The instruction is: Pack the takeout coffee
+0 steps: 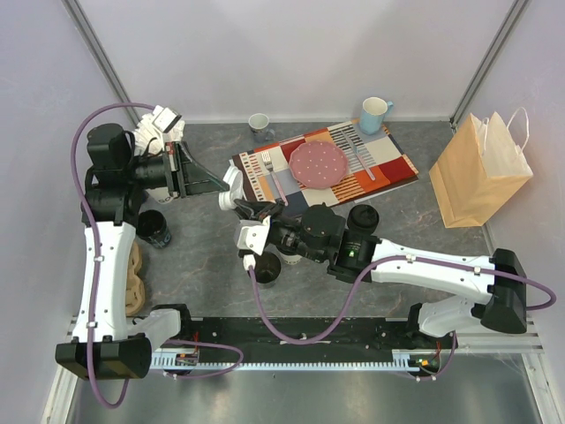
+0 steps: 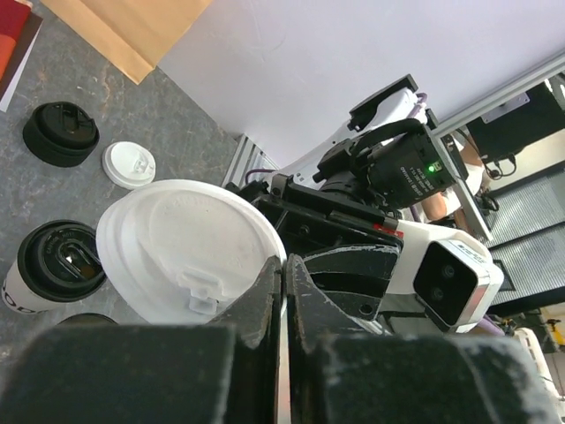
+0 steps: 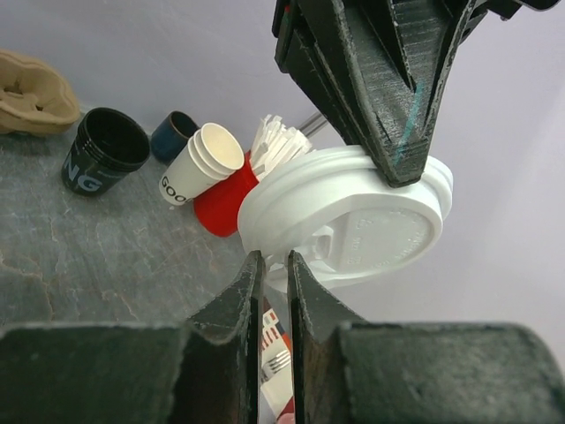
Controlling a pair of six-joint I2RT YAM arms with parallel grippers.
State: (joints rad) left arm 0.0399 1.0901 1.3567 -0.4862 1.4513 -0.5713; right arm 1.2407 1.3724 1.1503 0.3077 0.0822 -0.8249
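A white sip lid (image 1: 231, 189) hangs in the air between my two grippers. My left gripper (image 1: 219, 184) is shut on its rim, as the left wrist view (image 2: 284, 269) shows, with the lid (image 2: 181, 243) to the left of the jaws. My right gripper (image 1: 254, 215) has its narrow jaws closed on the lid's lower rim (image 3: 353, 221) in the right wrist view (image 3: 272, 265). The black cup (image 1: 154, 228) stands lidless at the left. The cream-white cup (image 1: 266, 267) stands with a black lid on under the right wrist. A black lid (image 1: 362, 217) lies on the table.
A brown paper bag (image 1: 481, 172) stands at the right. A placemat with a pink plate (image 1: 320, 163) and forks lies at the back, with a blue mug (image 1: 375, 113) and a grey mug (image 1: 259, 122) nearby. A cardboard carrier (image 1: 132, 274) lies at the left. Stacked spare cups (image 3: 199, 163) lean beside a red holder.
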